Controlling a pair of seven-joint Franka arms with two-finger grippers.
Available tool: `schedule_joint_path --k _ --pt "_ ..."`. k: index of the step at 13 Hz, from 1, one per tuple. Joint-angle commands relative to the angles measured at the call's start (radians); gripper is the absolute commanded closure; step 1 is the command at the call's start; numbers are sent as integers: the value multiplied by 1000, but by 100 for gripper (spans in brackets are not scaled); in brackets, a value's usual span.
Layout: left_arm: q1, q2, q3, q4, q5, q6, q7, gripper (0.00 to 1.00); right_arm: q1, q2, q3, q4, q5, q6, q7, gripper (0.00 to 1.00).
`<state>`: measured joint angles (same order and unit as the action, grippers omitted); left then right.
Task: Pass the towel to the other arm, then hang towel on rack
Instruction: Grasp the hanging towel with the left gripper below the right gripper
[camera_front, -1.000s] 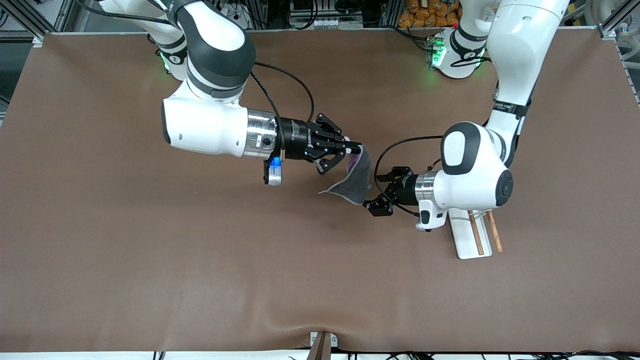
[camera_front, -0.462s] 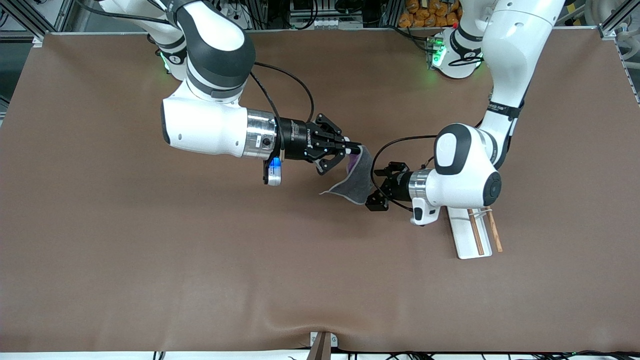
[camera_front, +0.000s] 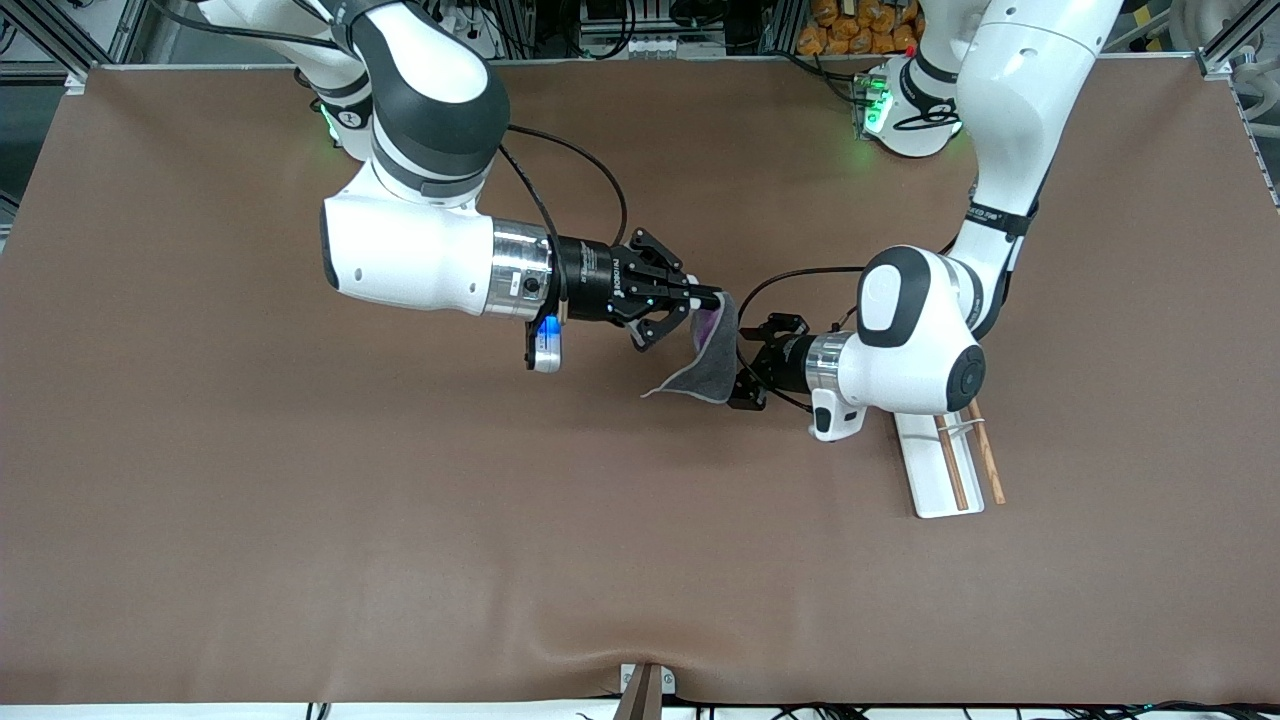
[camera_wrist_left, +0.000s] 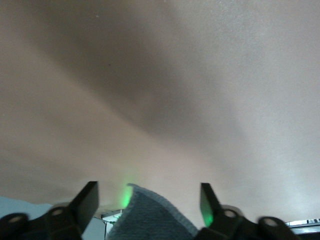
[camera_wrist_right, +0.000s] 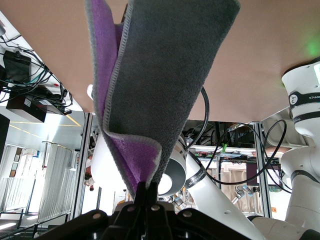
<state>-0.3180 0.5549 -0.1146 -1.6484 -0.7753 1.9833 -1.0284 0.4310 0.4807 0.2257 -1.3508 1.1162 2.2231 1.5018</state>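
The towel (camera_front: 708, 358), dark grey with a purple inner face, hangs in the air over the middle of the table. My right gripper (camera_front: 712, 298) is shut on its top corner; in the right wrist view the towel (camera_wrist_right: 165, 75) hangs from the closed gripper (camera_wrist_right: 148, 194). My left gripper (camera_front: 750, 362) is open at the towel's side toward the left arm's end. In the left wrist view the grey towel edge (camera_wrist_left: 150, 220) lies between the spread fingers (camera_wrist_left: 89, 199), with no contact visible. The rack (camera_front: 925, 470) lies flat on the table under the left arm's elbow, its wooden rods (camera_front: 952, 462) partly covered.
The brown table cover (camera_front: 300, 500) spreads wide on all sides. A small bracket (camera_front: 645, 685) sits at the table edge nearest the front camera. Cables loop from both wrists near the towel.
My left gripper has moved toward the towel, from beside its lower corner to having its open fingers around the towel's edge. The right gripper and towel have barely moved.
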Motion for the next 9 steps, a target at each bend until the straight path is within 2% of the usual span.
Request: schedule_joint_path --k 1,4,6,9 --pt "-1 -9 1 7 -33 -11 -27 54 -1 18 0 33 19 -8 12 100" --pt "4 -12 1 9 -41 -11 -28 76 -3 18 0 33 19 -8 12 100" --pt "8 -16 1 9 -42 -11 -28 100 -3 18 0 33 19 -8 12 100" --pt "28 -38 3 13 -29 -12 -24 100 -5 18 0 33 19 -10 12 100"
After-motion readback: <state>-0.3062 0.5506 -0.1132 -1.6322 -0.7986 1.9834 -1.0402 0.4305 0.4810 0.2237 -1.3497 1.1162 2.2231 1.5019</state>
